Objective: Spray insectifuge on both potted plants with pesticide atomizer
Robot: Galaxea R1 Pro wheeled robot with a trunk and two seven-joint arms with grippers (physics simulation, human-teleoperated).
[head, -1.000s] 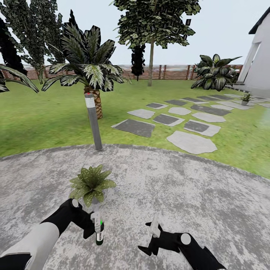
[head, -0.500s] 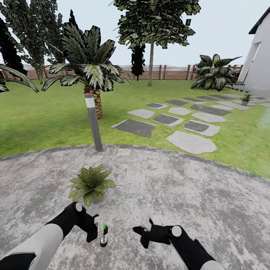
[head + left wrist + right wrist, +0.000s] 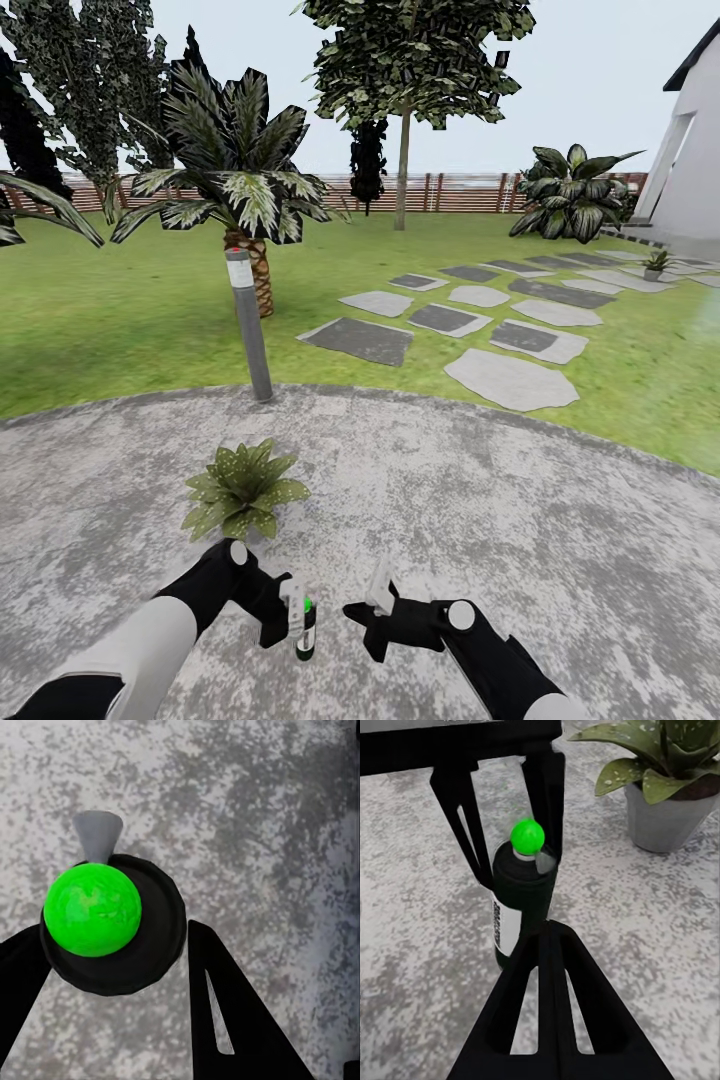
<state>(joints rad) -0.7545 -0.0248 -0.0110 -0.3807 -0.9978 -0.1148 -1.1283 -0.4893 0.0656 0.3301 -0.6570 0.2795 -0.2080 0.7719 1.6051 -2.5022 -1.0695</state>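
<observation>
head: high, forward-down, wide | wrists: close, both on pesticide atomizer (image 3: 520, 907)

Bright, even daylight; flat render, scant shadows, sharp, wide-angle edge stretch.

Left claw (image 3: 297, 622) held low at near left, forearm angled in toward centre, fingers (image 3: 461, 810) clamped on the pesticide atomizer (image 3: 305, 628). Right claw (image 3: 372, 612) held just to its right, pointed left, fingers close together, nothing gripped.
</observation>
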